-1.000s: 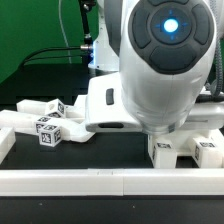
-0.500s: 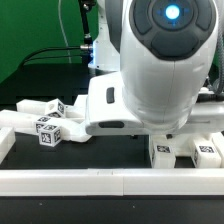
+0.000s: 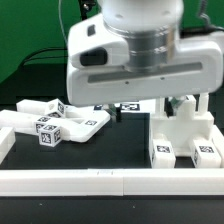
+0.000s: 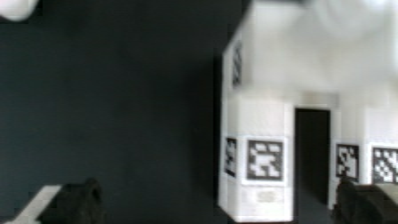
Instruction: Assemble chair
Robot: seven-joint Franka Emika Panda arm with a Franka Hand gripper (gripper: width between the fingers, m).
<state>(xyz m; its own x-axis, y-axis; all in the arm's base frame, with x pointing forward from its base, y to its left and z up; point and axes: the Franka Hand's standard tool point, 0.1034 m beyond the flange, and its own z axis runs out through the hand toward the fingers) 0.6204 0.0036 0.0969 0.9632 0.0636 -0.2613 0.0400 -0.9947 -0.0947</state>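
Nearest to my exterior camera is the long white front rail [image 3: 100, 181], running across the whole width, and a side rail [image 3: 8, 140] meets it at the exterior view's left. Just behind the front rail, on the exterior view's right, stands the chair body [image 3: 186, 135]: a white blocky piece on the black table [image 3: 110, 150], showing me two square tags on its lower front face. On the exterior view's left, well apart from it, the loose chair parts [image 3: 60, 125] lie in a small heap, tagged blocks and slabs touching one another, some tilted.

Further back, between the two groups, the marker board [image 3: 128, 108] lies flat on the table. Above the chair body hangs the gripper [image 3: 181, 104], its dark right finger by the top of the piece and the left one over the gap beside it; from here I cannot tell if the right one touches it. The wrist view helps (blurred as it is): one dark finger [image 4: 71, 205] sits far out to the side with bare table between it and the white piece, so I read the jaws as spread wide and holding nothing. That view also shows tags on the white faces and a dark gap between two white uprights.

The arm [image 3: 130, 45] fills the upper picture, with a green backdrop [image 3: 30, 30] behind it
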